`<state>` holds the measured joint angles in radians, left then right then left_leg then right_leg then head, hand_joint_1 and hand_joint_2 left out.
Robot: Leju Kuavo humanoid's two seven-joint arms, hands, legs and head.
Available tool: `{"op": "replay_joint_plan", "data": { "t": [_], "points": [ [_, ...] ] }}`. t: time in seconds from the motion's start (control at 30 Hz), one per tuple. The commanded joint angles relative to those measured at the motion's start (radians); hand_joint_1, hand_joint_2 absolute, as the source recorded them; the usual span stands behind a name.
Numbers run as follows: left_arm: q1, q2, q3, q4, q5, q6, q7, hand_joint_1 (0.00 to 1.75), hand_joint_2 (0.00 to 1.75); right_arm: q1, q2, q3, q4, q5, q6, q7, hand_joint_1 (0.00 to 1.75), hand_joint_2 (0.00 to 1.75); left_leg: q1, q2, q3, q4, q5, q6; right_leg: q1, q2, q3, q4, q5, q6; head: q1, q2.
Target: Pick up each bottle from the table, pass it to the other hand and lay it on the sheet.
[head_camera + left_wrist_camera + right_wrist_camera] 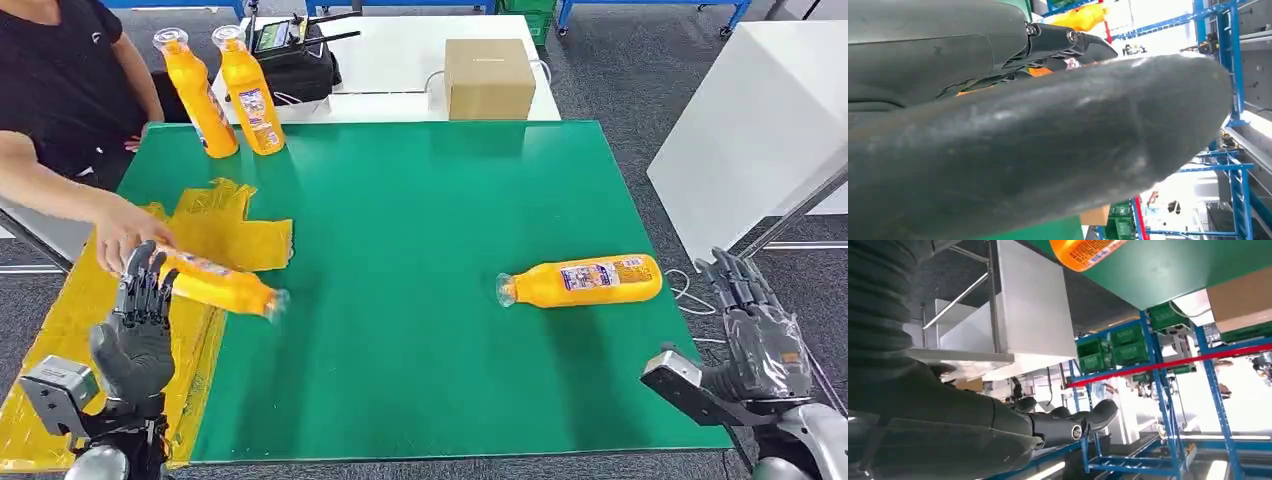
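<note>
An orange bottle [582,280] lies on its side on the green table [400,200], right of centre; its base end [1083,249] shows in the right wrist view. My right hand [752,325] hangs open off the table's right edge, apart from that bottle, its fingers [1068,424] holding nothing. A second orange bottle [215,283] lies across the edge of the yellow sheet [225,230], cap toward the table's middle. A person's hand [125,230] holds its base end. My left hand [135,325] stands open beside that end, fingers spread upward, with the thumb [1048,150] large in the left wrist view.
Two more orange bottles [225,90] stand upright at the table's back left corner. A cardboard box [488,78] and a black bag [295,60] sit on the white table behind. A white cabinet [760,130] stands to the right. The person stands at the left.
</note>
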<state>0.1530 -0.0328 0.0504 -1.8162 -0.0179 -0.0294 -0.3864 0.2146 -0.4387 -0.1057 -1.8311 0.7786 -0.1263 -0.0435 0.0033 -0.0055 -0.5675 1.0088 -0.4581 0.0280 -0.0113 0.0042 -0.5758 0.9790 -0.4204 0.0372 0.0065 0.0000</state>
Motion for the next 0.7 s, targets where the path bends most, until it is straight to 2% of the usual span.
{"op": "replay_joint_plan", "data": {
  "t": [0.03,0.27,0.33,0.37,0.43,0.53,0.7],
  "points": [
    [-0.027,-0.021,0.005,0.026,0.0,-0.017,0.019,0.0,0.0,-0.036,-0.003,-0.007,0.077,0.04,0.068,0.054,0.0,1.75,0.001,0.0,0.005,-0.001,-0.001,-0.001,0.001,-0.001,0.005,-0.003,-0.001,-0.001,0.0,0.0],
    [-0.068,-0.013,-0.016,0.057,0.011,-0.031,0.024,0.0,0.0,-0.165,-0.086,0.05,0.246,-0.011,0.214,0.063,0.0,1.75,0.0,0.001,0.002,-0.001,0.0,-0.001,0.0,0.001,0.003,-0.002,0.001,-0.001,0.0,0.0],
    [-0.094,-0.003,-0.032,0.078,0.02,-0.039,0.026,0.0,0.0,-0.265,-0.091,0.117,0.368,-0.019,0.257,0.056,0.0,1.75,0.002,0.004,0.007,-0.002,-0.001,-0.001,0.002,0.002,0.007,-0.004,0.001,-0.002,0.0,0.0],
    [-0.109,0.003,-0.045,0.088,0.024,-0.044,0.026,0.0,0.0,-0.349,-0.085,0.177,0.457,-0.012,0.29,0.047,0.0,1.75,0.001,0.003,0.003,-0.001,0.0,0.0,0.001,0.002,0.003,-0.003,0.001,-0.001,0.0,0.0],
    [-0.126,0.011,-0.063,0.097,0.031,-0.043,0.035,0.0,0.0,-0.473,-0.07,0.274,0.592,-0.003,0.281,0.047,0.0,1.75,0.001,0.007,0.006,-0.003,0.0,-0.001,0.001,0.006,0.005,-0.005,0.003,-0.001,0.0,0.0],
    [-0.133,0.016,-0.069,0.101,0.036,-0.041,0.038,0.0,0.0,-0.544,-0.061,0.325,0.658,-0.003,0.282,0.049,0.0,1.75,0.002,0.01,0.007,-0.003,0.0,-0.001,0.002,0.009,0.005,-0.005,0.005,-0.001,0.0,0.0],
    [-0.135,0.022,-0.068,0.1,0.046,-0.039,0.04,0.0,0.0,-0.599,-0.069,0.375,0.697,-0.01,0.298,0.061,0.0,1.75,0.001,0.005,0.006,-0.002,0.001,0.0,0.001,0.005,0.005,-0.003,0.002,0.0,0.0,0.0]
  ]
}}
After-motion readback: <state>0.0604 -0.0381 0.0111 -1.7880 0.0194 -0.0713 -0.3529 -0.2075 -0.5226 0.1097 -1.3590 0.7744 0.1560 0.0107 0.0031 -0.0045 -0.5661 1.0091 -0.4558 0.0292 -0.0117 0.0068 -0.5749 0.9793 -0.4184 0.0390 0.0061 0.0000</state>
